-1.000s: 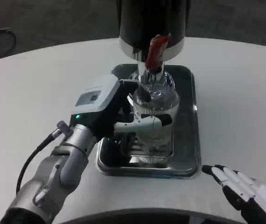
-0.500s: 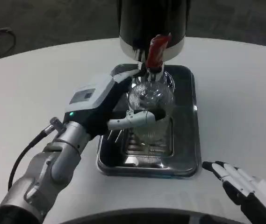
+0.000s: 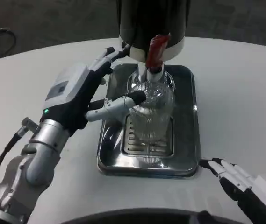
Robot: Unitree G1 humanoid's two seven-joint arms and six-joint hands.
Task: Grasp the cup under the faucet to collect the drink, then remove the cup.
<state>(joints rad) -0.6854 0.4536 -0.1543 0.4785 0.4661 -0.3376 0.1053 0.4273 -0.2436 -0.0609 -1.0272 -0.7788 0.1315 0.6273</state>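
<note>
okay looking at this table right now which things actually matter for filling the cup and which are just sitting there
For the job:
- cup, clear and ribbed, below the faucet
- faucet with red lever
- dispenser
- left hand, fingers spread, one touching the cup

Not in use:
- metal tray with its drip grate under the cup
- right hand, resting near the table edge

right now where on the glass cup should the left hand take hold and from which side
Grip the ribbed wall of the cup around mid-height, coming from the robot's left. The cup stands upright on the tray with the red faucet lever right above its mouth, so a top grasp looks blocked. The left hand is already beside it, one finger at the wall.
</note>
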